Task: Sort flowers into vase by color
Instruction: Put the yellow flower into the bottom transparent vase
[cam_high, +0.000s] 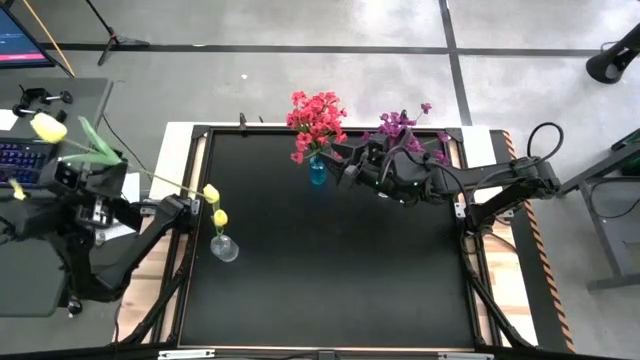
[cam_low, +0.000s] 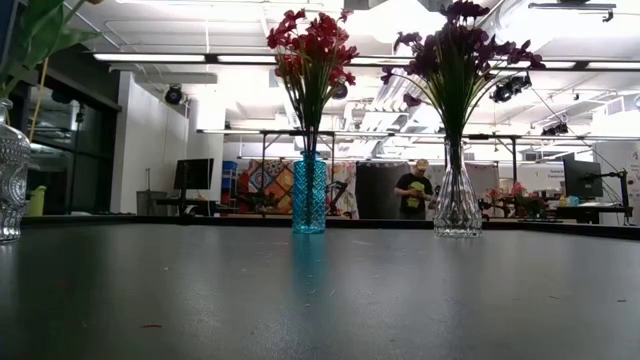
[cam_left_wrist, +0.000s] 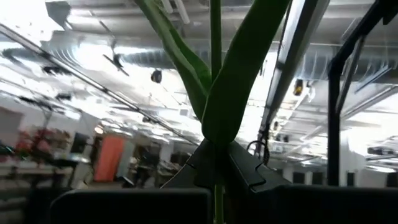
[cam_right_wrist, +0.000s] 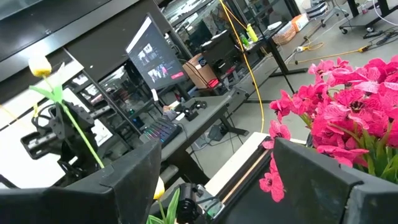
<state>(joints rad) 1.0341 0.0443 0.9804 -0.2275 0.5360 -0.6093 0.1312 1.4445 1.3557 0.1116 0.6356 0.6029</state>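
My left gripper (cam_high: 85, 165) is raised off the table's left edge, shut on a yellow tulip (cam_high: 47, 127) with green leaves (cam_left_wrist: 236, 81). Its thin stem (cam_high: 165, 178) runs on toward a clear vase (cam_high: 224, 248) that holds two yellow buds (cam_high: 211, 193). Where the stem ends I cannot tell. Red-pink flowers (cam_high: 318, 120) stand in a blue vase (cam_low: 309, 195), and purple flowers (cam_high: 405, 128) in a clear vase (cam_low: 457, 205). My right gripper (cam_right_wrist: 214, 155) hovers open and level beside the red-pink flowers (cam_right_wrist: 348, 112), holding nothing. My left gripper pinches the tulip's stem (cam_left_wrist: 216, 142) between its two fingers (cam_left_wrist: 249, 169), just below where the leaves fork. The fingers slant upward and lie across the stem. The bud and leaves stand beyond the fingertips, lifted clear of the table, and the lower stem trails back past the gripper.
The black table top (cam_high: 330, 280) lies bare toward its near edge. A desk with a keyboard (cam_high: 20, 160) and a monitor (cam_right_wrist: 155, 59) stands left of the table. A person (cam_low: 413, 190) stands far back in the room. My right arm (cam_high: 480, 185) reaches over the purple flowers' vase.
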